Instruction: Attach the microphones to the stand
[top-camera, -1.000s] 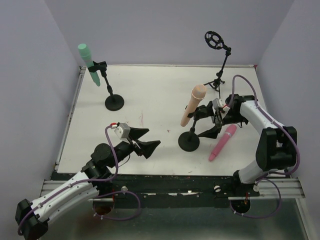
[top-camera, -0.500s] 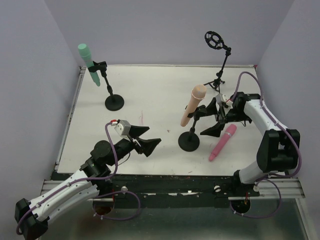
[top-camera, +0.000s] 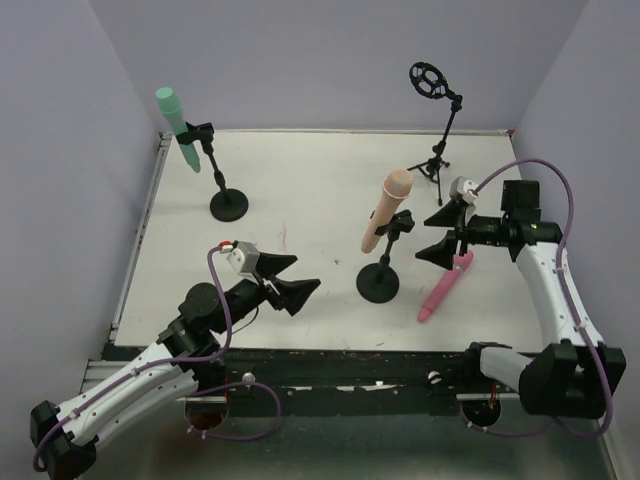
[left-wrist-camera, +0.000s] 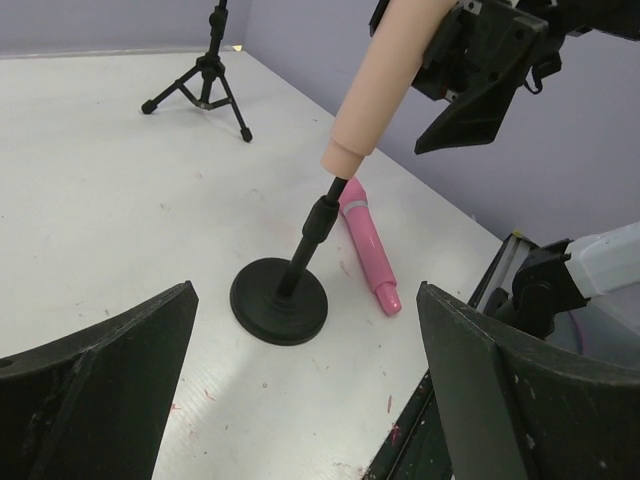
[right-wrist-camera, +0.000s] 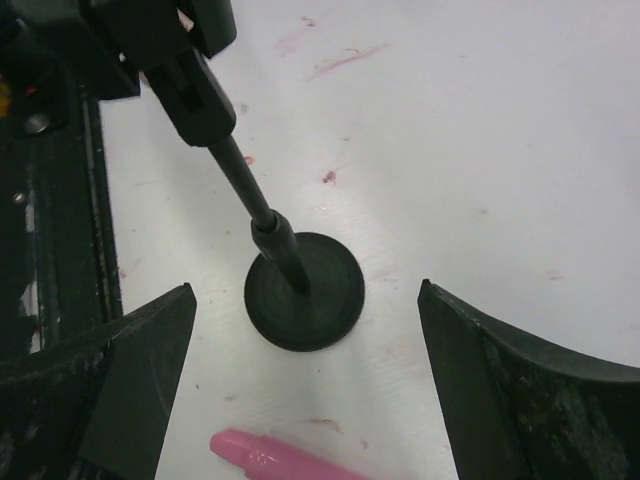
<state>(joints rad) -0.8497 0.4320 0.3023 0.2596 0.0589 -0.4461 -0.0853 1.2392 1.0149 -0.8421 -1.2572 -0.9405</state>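
Note:
The mint green microphone sits clipped in the far-left round-base stand. The peach microphone sits tilted in the clip of the middle round-base stand, which also shows in the left wrist view and the right wrist view. The pink microphone lies flat on the table right of that stand; it also shows in the left wrist view and the right wrist view. The tripod stand with an empty ring mount stands at the back right. My right gripper is open and empty above the pink microphone. My left gripper is open and empty, left of the middle stand.
The white table is walled by purple panels on three sides. A black rail runs along the near edge. The tripod's legs spread on the table behind the middle stand.
My right gripper has drawn back to the right, away from the peach microphone and its stand, and now hangs over the pink microphone. The left arm has barely moved.

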